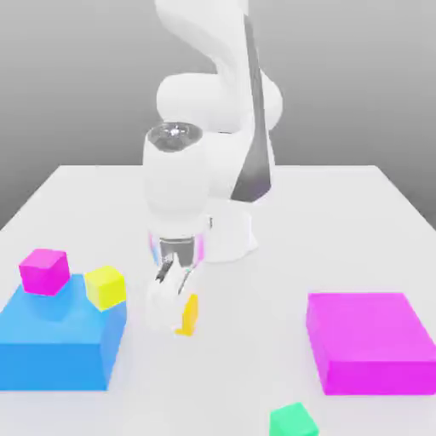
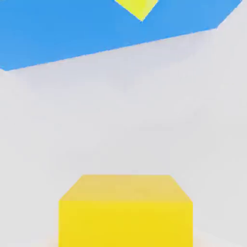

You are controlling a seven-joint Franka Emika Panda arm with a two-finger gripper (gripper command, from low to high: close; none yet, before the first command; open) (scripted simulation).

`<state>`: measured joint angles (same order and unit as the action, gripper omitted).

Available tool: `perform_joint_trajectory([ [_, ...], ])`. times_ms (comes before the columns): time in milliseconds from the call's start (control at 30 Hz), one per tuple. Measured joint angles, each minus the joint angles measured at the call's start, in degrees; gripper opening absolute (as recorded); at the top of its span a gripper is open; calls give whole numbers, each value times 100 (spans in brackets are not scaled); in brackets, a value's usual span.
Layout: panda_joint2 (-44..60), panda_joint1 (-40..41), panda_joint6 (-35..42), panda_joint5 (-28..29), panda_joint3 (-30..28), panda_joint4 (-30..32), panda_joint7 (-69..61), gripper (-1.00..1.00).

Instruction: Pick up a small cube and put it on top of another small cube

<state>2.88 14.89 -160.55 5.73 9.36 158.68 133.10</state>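
Arm: white Panda arm [image 1: 213, 162] is seen reaching down over the table [image 1: 341, 221], wrist pointing at the surface, roughly centre of the exterior view.

Gripper: the gripper [image 1: 174, 298] is seen clenched on the small golden cube [image 1: 189, 315] (the fingers blur into the pale table in the exterior view). In the hand view the same cube [image 2: 125, 212] is framed close up, two faces showing.

Golden cube position: held at the fingertips, between the big blue block [image 1: 60, 336] and the big magenta block [image 1: 368, 341], nearer the blue one. Whether it is touching the table or just above it cannot be told.

Blue block: placed at the exterior view's left, seen as a wide blue band [image 2: 96, 29] in the hand view.

On the blue block: a small magenta cube [image 1: 44, 271] is set on top. A lemon-yellow small cube [image 1: 106, 286] is seen at the block's top edge toward the arm (resting on it or just behind it cannot be told); its corner [image 2: 137, 7] shows against the blue in the hand view.

Other: a small green cube [image 1: 294, 421] is placed near the bottom edge of the exterior view, well apart from the gripper.
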Motion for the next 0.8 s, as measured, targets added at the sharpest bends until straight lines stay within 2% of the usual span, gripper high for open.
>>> perform_joint_trajectory([
  [400, 949, -407, 1225, 278, 1048, -2147, -3447, -100],
  [567, 1817, -701, 655, 826, 793, -2432, -3401, -100],
  [600, 1925, -745, 567, 899, 739, -2446, -3355, 100],
  [800, 1979, -767, 527, 936, 711, -2453, -3331, 100],
])
